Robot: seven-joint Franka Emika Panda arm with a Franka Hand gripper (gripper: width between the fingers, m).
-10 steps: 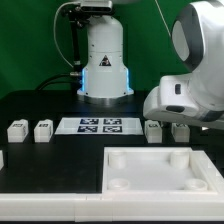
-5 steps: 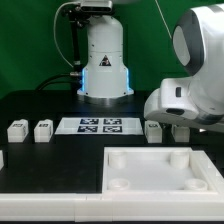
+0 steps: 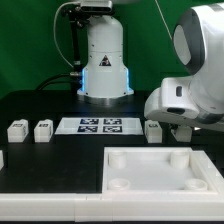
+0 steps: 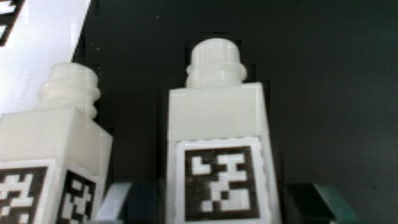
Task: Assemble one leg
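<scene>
In the wrist view a white leg [image 4: 217, 130] lies flat with a ridged peg at its far end and a black-and-white tag on its face. It sits between my gripper's [image 4: 228, 205] two fingers [image 4: 338, 203], which have closed on it. A second leg [image 4: 54, 140] lies right beside it. In the exterior view my gripper [image 3: 182, 130] hangs low at the right and hides most of that leg. The neighbouring leg [image 3: 153, 130] shows beside it. Two more legs [image 3: 17, 129] [image 3: 43, 130] lie at the exterior view's left.
The large white tabletop [image 3: 120, 158] with round corner sockets lies in front. The marker board [image 3: 100, 125] lies in the middle before the robot base [image 3: 105, 70]. A white ledge [image 3: 50, 205] runs along the front.
The gripper has closed on the right-hand leg. Nothing else has moved.
</scene>
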